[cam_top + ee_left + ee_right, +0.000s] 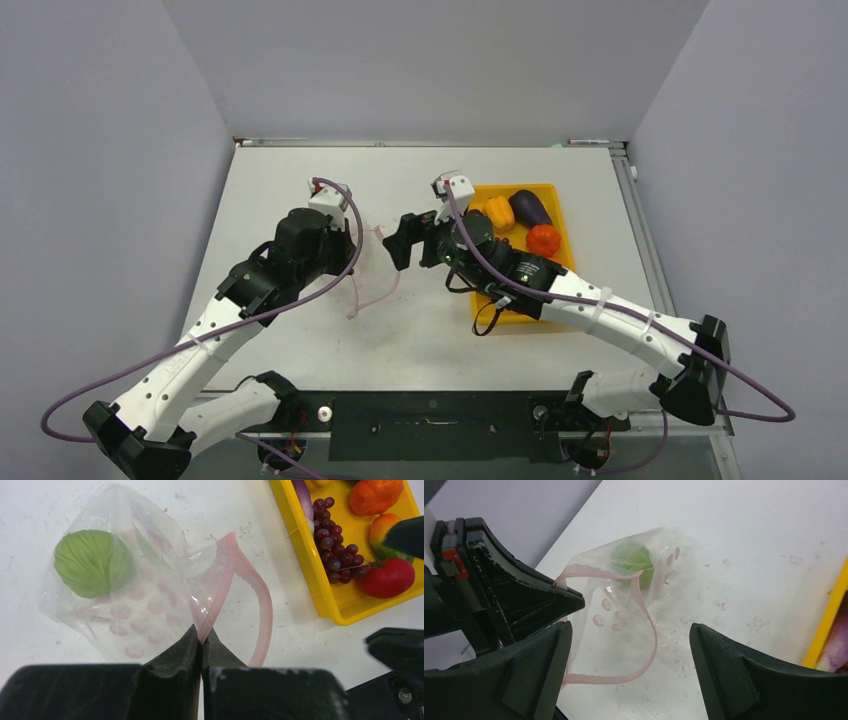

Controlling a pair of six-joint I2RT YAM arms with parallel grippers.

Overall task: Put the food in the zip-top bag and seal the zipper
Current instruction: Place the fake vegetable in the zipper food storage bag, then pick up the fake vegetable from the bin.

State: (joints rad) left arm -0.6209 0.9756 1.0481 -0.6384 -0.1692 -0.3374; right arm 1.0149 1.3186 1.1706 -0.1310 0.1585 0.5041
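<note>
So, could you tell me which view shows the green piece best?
The left wrist view: the green piece lies whole and sharp inside the bag. The right wrist view shows it small and blurred; the top view does not show it.

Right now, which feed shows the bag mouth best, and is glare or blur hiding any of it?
Left wrist: sharpest, zipper crisp, faint sheen on the zip-top bag, left end effector dark with little detail. Right wrist: softer and hazy, but the open mouth loop reads. Top external: evenly lit, clear plastic washes out against the white table; only the pink strip shows.
</note>
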